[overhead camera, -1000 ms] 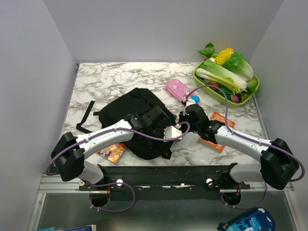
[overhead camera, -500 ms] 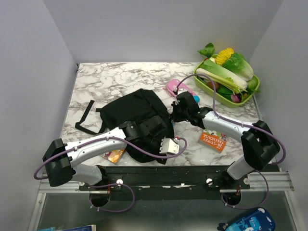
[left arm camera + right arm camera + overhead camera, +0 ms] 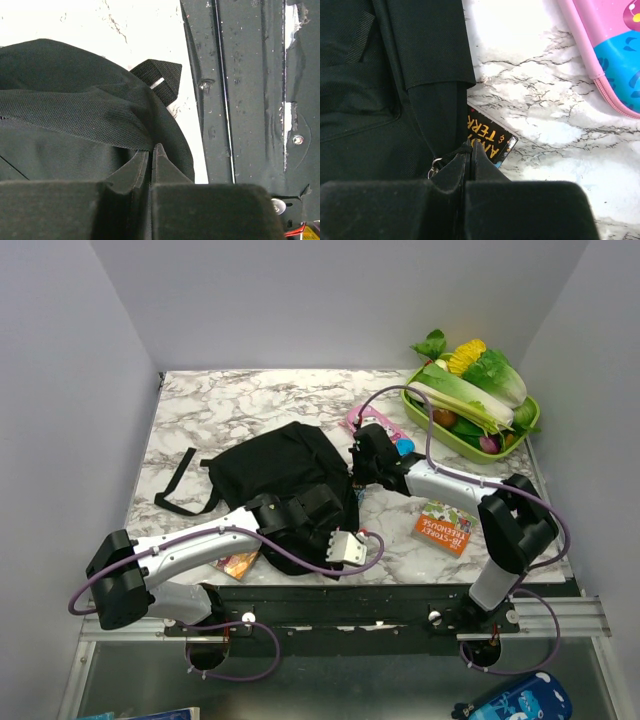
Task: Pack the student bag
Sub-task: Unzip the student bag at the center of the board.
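Your top view is evenly lit from above, with soft shadows. In your left wrist view the surface (image 3: 140,30) glares white and the student bag (image 3: 65,110) loses detail in black. The left end effector (image 3: 150,150) and right end effector (image 3: 468,148) blur close to the lens.

Green vegetable tray (image 3: 470,452), pink pencil case (image 3: 610,55), orange book (image 3: 442,527), marble table (image 3: 250,405)

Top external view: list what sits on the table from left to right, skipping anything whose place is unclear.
backpack → pink pencil case → green vegetable tray
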`<move>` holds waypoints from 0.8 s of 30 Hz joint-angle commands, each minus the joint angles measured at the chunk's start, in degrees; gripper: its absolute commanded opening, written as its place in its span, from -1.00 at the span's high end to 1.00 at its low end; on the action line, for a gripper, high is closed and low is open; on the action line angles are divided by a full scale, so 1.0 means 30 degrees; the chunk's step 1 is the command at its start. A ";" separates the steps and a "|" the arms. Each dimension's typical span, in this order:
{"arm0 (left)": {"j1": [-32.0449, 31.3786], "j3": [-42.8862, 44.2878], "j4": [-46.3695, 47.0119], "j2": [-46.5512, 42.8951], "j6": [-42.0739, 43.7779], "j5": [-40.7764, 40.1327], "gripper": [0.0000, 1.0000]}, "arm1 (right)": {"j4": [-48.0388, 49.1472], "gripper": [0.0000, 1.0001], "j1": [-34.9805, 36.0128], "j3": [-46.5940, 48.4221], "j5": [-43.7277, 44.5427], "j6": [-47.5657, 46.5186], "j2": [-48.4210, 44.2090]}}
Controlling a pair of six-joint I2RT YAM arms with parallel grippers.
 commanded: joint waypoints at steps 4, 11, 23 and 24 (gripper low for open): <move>0.1757 0.0337 -0.1219 -0.0401 -0.0273 -0.0580 -0.27 | 0.1413 0.99 -0.0376 -0.0081 0.1681 0.0316 -0.0809; 0.6358 0.4486 -0.4232 0.0067 0.1336 0.2023 -0.97 | 0.2321 0.33 -0.0376 -0.0932 0.0187 0.0404 -0.1661; 0.9293 0.1544 -0.6819 0.1065 0.7611 0.1324 -0.97 | 0.1737 -0.75 -0.0376 -0.2597 -0.1043 0.1575 -0.4764; 0.9322 0.1306 -0.6409 0.0977 0.7639 0.0887 -0.97 | 0.1765 -0.75 -0.0376 -0.2921 -0.1278 0.1634 -0.5028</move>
